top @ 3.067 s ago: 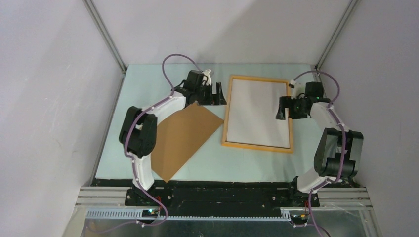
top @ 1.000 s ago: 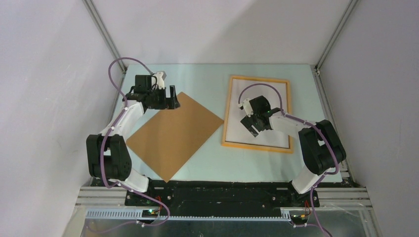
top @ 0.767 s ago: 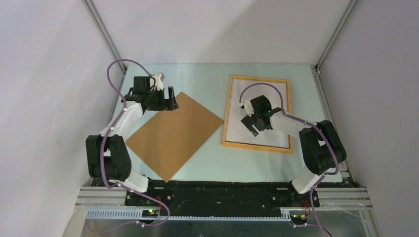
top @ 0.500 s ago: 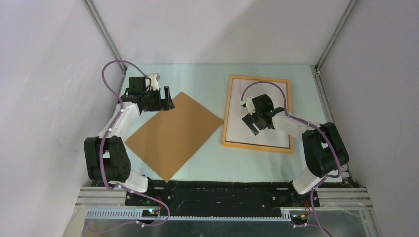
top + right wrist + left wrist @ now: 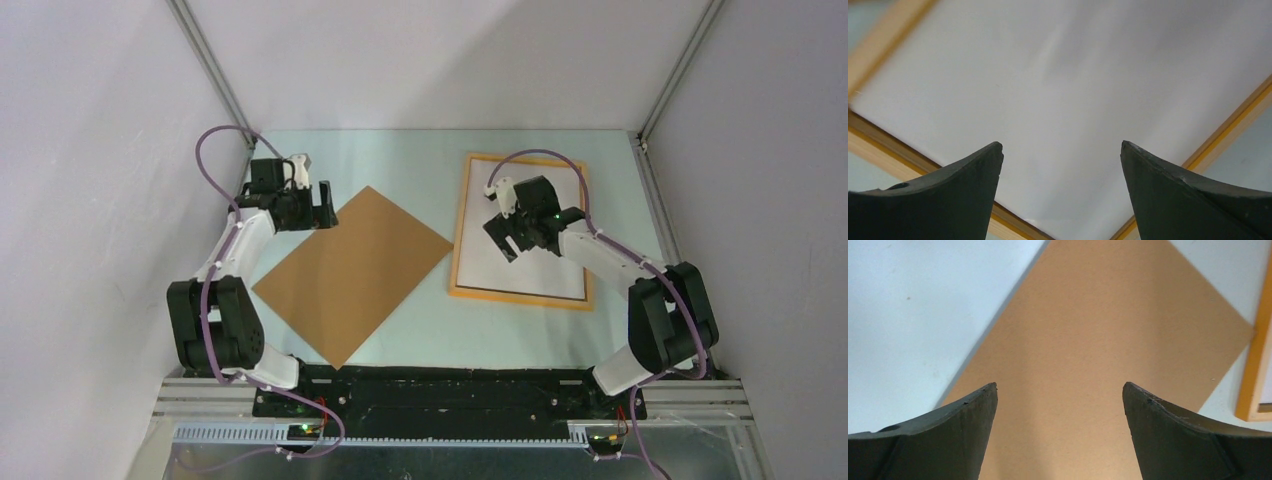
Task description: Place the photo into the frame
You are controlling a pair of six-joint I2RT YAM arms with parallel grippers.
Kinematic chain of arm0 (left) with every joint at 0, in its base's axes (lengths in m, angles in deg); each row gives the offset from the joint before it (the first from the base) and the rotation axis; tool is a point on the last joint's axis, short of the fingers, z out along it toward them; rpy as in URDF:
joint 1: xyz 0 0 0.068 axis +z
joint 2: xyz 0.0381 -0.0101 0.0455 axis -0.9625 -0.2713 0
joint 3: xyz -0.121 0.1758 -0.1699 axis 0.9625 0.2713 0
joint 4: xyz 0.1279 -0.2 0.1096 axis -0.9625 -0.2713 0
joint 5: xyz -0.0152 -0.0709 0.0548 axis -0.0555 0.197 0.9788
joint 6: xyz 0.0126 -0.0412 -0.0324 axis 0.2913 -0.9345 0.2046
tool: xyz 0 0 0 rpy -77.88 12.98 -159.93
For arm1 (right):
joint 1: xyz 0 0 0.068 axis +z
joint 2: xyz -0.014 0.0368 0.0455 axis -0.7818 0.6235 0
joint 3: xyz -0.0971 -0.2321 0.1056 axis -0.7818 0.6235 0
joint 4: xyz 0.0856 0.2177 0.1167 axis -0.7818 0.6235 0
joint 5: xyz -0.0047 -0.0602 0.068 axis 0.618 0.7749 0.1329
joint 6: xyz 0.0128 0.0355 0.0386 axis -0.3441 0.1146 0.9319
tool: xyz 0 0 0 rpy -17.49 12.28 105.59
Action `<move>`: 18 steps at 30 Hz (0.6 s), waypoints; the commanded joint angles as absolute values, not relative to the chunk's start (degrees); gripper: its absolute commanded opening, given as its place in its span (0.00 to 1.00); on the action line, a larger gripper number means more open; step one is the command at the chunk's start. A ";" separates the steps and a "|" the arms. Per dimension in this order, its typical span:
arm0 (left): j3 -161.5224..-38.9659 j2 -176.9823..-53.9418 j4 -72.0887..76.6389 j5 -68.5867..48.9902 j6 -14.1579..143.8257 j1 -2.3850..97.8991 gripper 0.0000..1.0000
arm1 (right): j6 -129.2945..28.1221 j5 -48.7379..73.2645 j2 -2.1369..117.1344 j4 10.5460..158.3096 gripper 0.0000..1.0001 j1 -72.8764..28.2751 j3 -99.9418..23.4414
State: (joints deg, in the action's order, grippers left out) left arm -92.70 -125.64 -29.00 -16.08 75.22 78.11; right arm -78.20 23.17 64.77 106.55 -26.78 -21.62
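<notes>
Now the left gripper [image 5: 328, 205], jaws spread and empty, has drawn back toward the left edge of the table [image 5: 400, 165], off the backing board [image 5: 350, 270]. The right gripper [image 5: 503, 238], jaws likewise spread, has shifted farther left over the photo [image 5: 540, 275], which apparently lies seated, white back up, inside the frame [image 5: 458, 232] by the far right corner.

**Materials and Finish**

Frame [image 5: 520, 298]: orange-yellow wood, smooth, low sheen.
Photo [image 5: 535, 275]: white paper back, smooth, matt.
Board [image 5: 350, 265]: brown fibreboard or card, matt, finely grained.
Table [image 5: 400, 165]: pale blue-green, matt, smooth.
Left fingers [image 5: 943, 440] and right fingers [image 5: 943, 200]: black, matt, plastic in look.
</notes>
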 commanded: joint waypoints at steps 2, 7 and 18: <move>-95.45 -127.82 -33.22 -11.98 80.43 80.96 1.00 | -77.27 15.93 62.16 104.98 0.92 -23.14 -26.53; -98.70 -133.27 -37.55 -13.37 80.79 83.09 1.00 | -77.73 14.35 66.33 103.67 0.92 -18.40 -29.22; -101.09 -139.39 -39.23 -11.78 81.10 84.97 1.00 | -80.67 19.79 78.83 100.68 0.92 -7.72 -34.71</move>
